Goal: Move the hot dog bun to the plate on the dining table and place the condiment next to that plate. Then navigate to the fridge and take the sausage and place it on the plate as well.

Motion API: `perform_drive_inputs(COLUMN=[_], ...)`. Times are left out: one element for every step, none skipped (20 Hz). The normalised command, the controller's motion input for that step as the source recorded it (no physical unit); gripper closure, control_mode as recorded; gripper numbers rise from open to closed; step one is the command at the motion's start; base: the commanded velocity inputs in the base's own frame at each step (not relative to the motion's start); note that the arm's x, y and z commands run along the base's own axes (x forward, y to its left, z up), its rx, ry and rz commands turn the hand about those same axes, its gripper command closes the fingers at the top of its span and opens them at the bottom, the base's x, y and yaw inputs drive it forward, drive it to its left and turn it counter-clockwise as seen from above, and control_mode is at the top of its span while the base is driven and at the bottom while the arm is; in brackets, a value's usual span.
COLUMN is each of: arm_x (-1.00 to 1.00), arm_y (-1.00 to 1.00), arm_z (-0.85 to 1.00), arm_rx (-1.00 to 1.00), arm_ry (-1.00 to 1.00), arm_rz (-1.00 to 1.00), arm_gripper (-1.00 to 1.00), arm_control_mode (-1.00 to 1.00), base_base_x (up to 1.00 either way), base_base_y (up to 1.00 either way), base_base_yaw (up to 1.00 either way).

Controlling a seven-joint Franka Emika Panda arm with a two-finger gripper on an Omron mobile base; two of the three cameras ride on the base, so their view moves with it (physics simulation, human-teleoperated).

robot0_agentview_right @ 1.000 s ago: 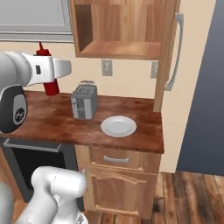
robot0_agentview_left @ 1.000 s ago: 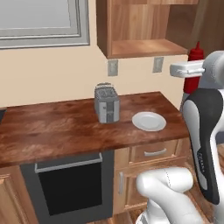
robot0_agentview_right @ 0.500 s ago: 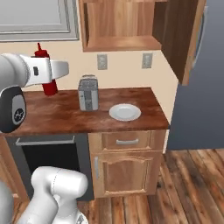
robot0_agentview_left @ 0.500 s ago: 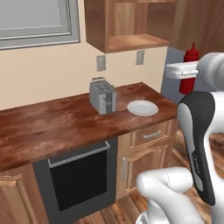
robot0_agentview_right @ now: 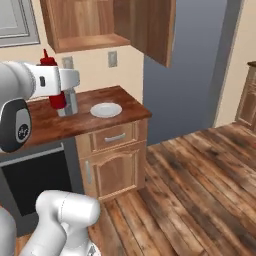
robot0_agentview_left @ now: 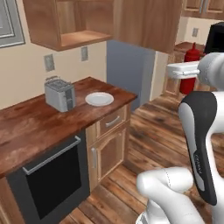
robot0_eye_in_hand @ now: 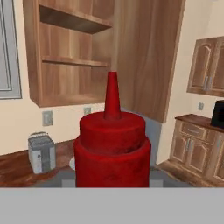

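The gripper (robot0_agentview_left: 187,70) is clamped on the condiment (robot0_agentview_left: 190,68), a red squeeze bottle carried upright in the air, clear of every surface. In the right base view the gripper (robot0_agentview_right: 62,82) holds the bottle (robot0_agentview_right: 52,82) at mid-body, with the red cap above the white hand. In the hand view the condiment (robot0_eye_in_hand: 112,144) stands directly ahead, tapered cap pointing up; the fingertips themselves are hidden behind it.

Landmark: the counter (robot0_agentview_left: 39,122), reddish-brown, with an oven (robot0_agentview_left: 50,179) below it and a drawer and cabinet door at its end.
- Toaster (robot0_agentview_left: 60,93): on the counter, against the wall, below the open wall cabinet (robot0_agentview_left: 70,22).
- White plate (robot0_agentview_left: 99,99): on the counter, near the toaster, toward the counter's free end.
- Plain grey wall area: just beyond the counter's end.
- Wood floor (robot0_agentview_right: 200,190): in front of the counter and grey wall area.
- Condiment: in the left base view, well away from the counter, over the floor; in the right base view, it overlaps the toaster (robot0_agentview_right: 68,102).
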Motion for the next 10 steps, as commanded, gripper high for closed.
perform_drive_inputs(arm_x=[0.00, 0.00, 0.00, 0.00, 0.00, 0.00, 0.00, 0.00, 0.00, 0.00], arm_y=[0.00, 0.00, 0.00, 0.00, 0.00, 0.00, 0.00, 0.00, 0.00, 0.00], arm_z=[0.00, 0.00, 0.00, 0.00, 0.00, 0.00, 0.00, 0.00, 0.00, 0.00], arm_rx=[0.00, 0.00, 0.00, 0.00, 0.00, 0.00, 0.00, 0.00, 0.00, 0.00], arm_ry=[0.00, 0.00, 0.00, 0.00, 0.00, 0.00, 0.00, 0.00, 0.00, 0.00], arm_rz=[0.00, 0.00, 0.00, 0.00, 0.00, 0.00, 0.00, 0.00, 0.00, 0.00], arm_gripper=[1.00, 1.00, 1.00, 1.00, 1.00, 1.00, 1.00, 1.00, 1.00, 1.00], arm_control_mode=[1.00, 1.00, 1.00, 1.00, 1.00, 1.00, 1.00, 1.00, 1.00, 1.00], base_base_x=[-0.76, -0.77, -0.78, -0.79, -0.80, -0.80, -0.78, -0.78, -0.78, -0.79], base_base_y=[0.33, 0.31, 0.31, 0.29, 0.29, 0.29, 0.25, 0.23, 0.22, 0.21], base_base_yaw=[-0.63, -0.63, -0.63, -0.62, -0.62, -0.61, -0.60, -0.60, -0.60, -0.60])
